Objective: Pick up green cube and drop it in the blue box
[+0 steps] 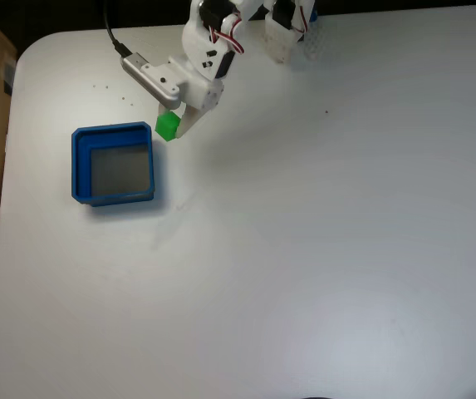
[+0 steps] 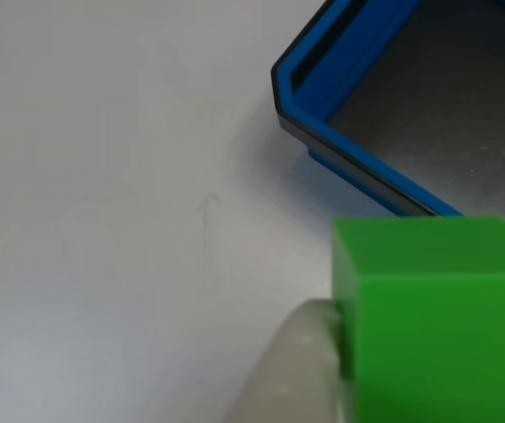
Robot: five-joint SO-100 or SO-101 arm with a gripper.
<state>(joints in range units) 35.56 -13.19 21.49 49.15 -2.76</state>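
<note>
Now the gripper (image 1: pixel 171 125) is clenched on the green cube (image 1: pixel 167 126), holding it above the white table (image 1: pixel 321 249) just beside the top right corner of the blue box (image 1: pixel 77 166) as the fixed view shows it. In the other view the cube (image 2: pixel 437 317) sits against a pale finger (image 2: pixel 292 374), with the box's near wall (image 2: pixel 358 163) just beyond. To drop it well, I judge the arm should carry the cube past that thick wall and over the grey floor before letting go; releasing here would likely land it on the rim or outside. Nothing else stands in the way.
</note>
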